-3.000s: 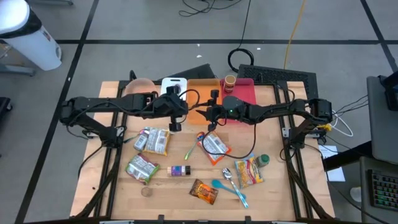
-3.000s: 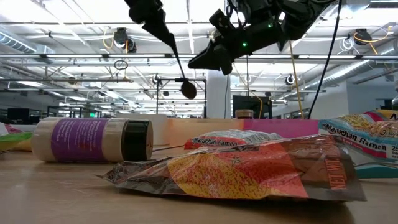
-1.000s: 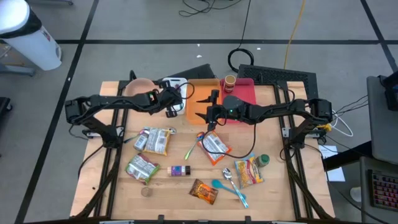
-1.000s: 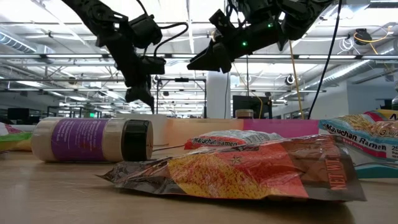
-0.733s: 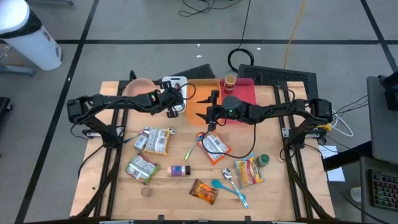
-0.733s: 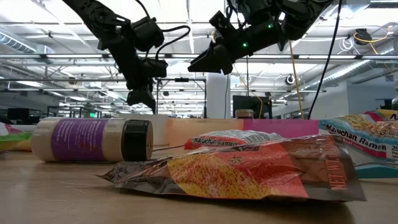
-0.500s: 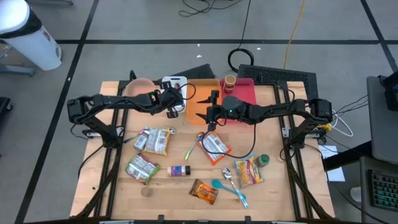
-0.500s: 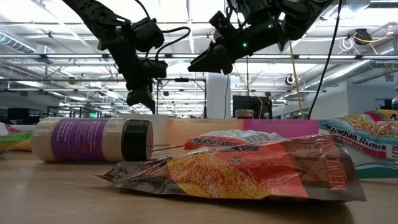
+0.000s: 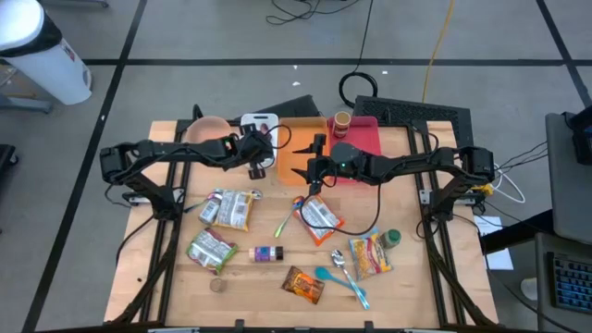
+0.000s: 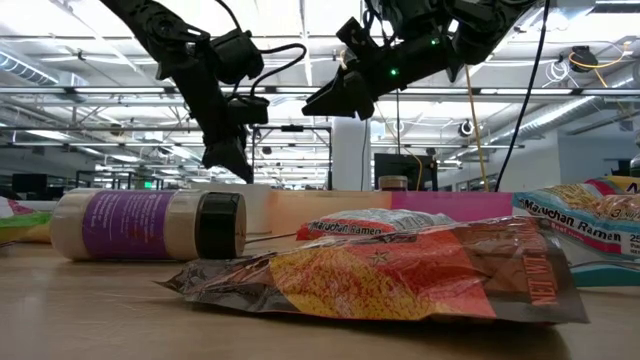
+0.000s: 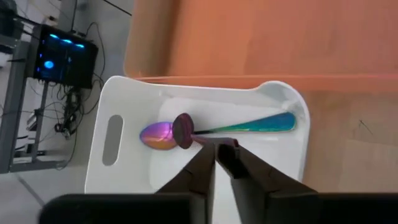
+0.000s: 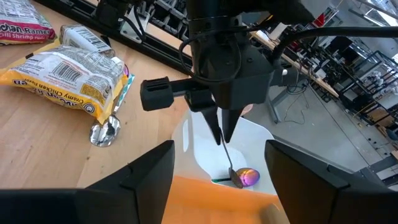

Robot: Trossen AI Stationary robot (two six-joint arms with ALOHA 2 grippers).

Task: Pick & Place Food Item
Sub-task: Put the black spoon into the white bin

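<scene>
Orange ramen packet (image 10: 585, 225): "Maruchan Ramen" legible.

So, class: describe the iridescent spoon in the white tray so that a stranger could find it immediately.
Find the white tray at the table's far edge, beside the orange tray. The iridescent spoon lies inside, under the left gripper. Its rainbow sheen is unique in that tray; a dark measuring spoon hangs from the gripper beside it.

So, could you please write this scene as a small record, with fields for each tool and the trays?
left tool: above the white tray, pointing down into it
white tray: holds a rainbow spoon; a dark-headed spoon hangs from the left tool, its head by the rainbow spoon's bowl
right tool: open, empty, above the orange tray's edge
orange tray: beside the white tray
</scene>
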